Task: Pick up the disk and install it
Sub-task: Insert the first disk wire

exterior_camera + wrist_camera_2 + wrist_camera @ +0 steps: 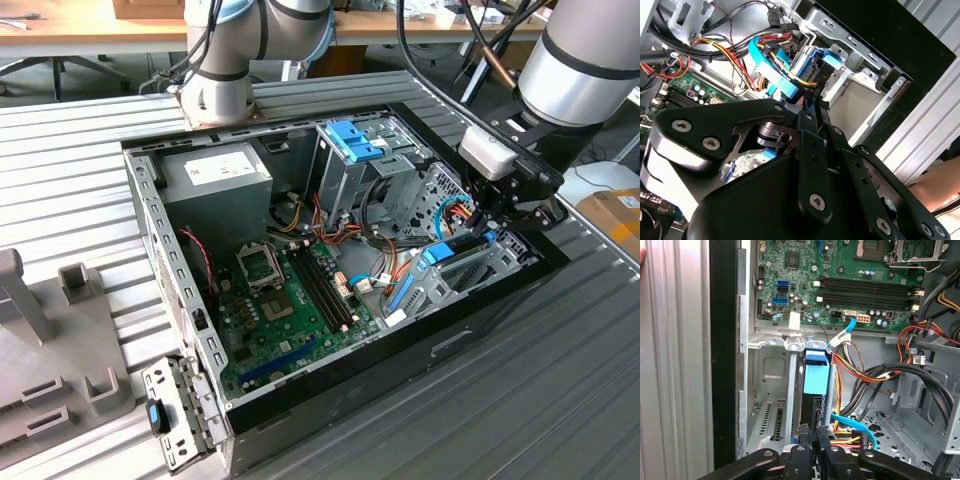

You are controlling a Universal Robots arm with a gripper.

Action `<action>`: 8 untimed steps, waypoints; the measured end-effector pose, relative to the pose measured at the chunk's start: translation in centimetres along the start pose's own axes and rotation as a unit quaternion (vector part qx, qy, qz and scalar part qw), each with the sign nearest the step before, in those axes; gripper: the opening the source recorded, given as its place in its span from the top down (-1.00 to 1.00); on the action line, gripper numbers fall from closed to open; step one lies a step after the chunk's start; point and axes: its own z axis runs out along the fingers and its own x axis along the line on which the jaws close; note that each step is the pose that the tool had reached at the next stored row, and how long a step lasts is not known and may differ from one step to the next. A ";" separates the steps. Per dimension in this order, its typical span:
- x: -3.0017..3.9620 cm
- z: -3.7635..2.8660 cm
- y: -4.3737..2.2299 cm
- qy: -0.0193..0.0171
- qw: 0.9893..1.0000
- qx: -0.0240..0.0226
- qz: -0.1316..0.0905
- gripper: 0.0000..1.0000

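The disk (pixel 458 248) stands on edge in the metal drive bay (pixel 470 275) at the open computer case's side, on the exterior view's right. It is black with blue carrier rails and a blue end tab (pixel 817 377). My gripper (pixel 496 224) hangs right over the disk's far end. In the first wrist view its black fingers (pixel 812 442) are shut on the disk's narrow black edge (pixel 816 412). The second wrist view shows the same grip, with the gripper (pixel 812 102) closed beside the blue carrier (pixel 788 89). The bay walls hide the lower part of the disk.
A tall grey cage with a blue latch (pixel 352 140) stands behind the bay. Bundles of red, yellow and light-blue cables (pixel 860 370) run close to the disk. The motherboard (pixel 290 300) and power supply (pixel 215 175) fill the rest of the case. A loose bracket (pixel 175 415) lies outside.
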 end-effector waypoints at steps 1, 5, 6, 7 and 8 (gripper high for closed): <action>0.00 0.02 -0.07 0.000 1.000 0.000 0.000 0.67; -0.01 0.07 -0.14 -0.010 1.000 0.001 0.002 0.67; -0.01 0.08 -0.14 -0.010 1.000 0.001 0.002 0.67; -0.01 0.14 -0.17 -0.010 1.000 0.001 0.002 0.67; 0.00 0.22 -0.17 -0.010 1.000 0.001 0.002 0.67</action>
